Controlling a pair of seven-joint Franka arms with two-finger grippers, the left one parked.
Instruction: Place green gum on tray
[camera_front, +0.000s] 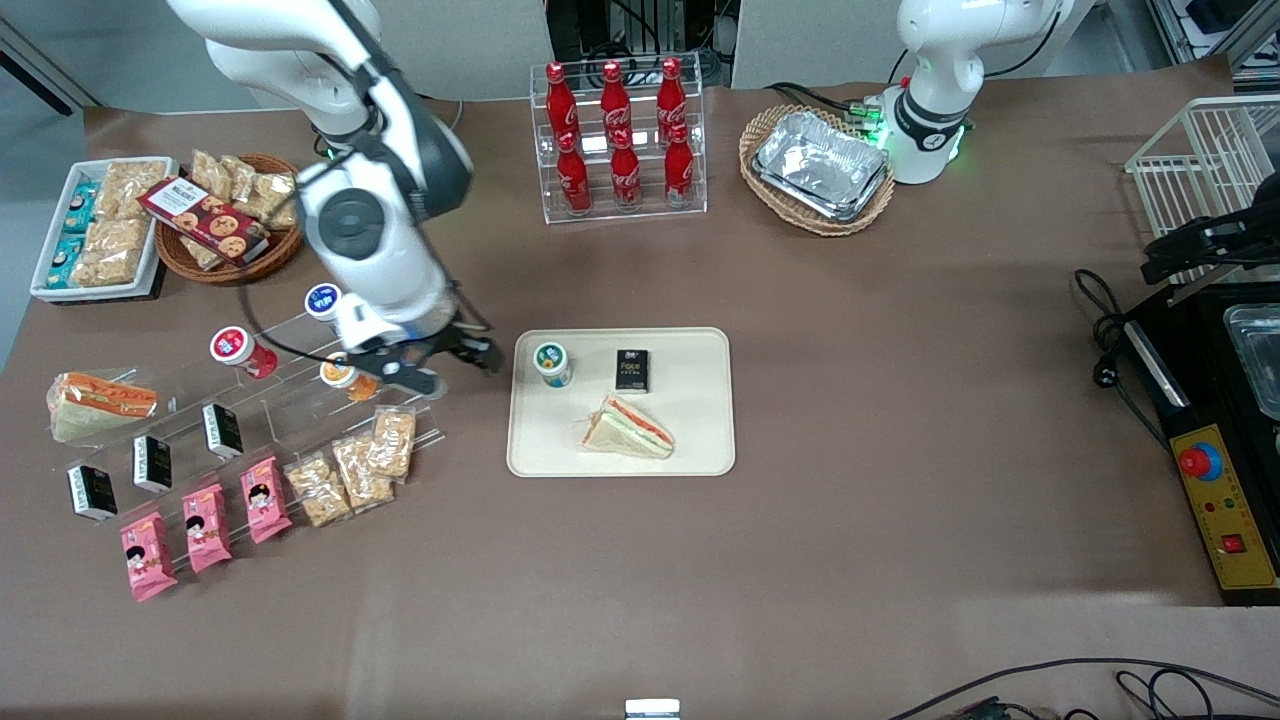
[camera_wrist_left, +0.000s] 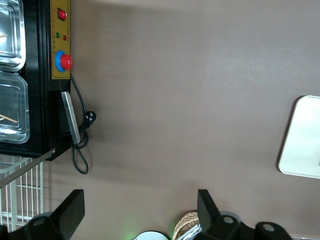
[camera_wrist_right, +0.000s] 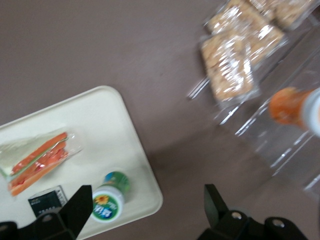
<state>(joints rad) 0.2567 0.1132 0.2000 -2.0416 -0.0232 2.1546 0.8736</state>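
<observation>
Front view: green gum (camera_front: 552, 363) is parked upright on the tray (camera_front: 700, 455), gripper (camera_front: 440, 365) spread empty alongside, so it's basically done.

The big table (camera_front: 900, 420) has a brown cover. The cream tray (camera_front: 700, 440) lies flat on it in the middle. A clear rack of red cola bottles (camera_front: 618, 140) stands farther from the front camera, beside a wicker basket (camera_front: 815, 170) (shiny foil trays sit inside). A clear snack stand (camera_front: 300, 420) sits toward the working arm's end. The gripper (camera_front: 445, 365) hangs above the table beside the tray, fingers spread.
</observation>
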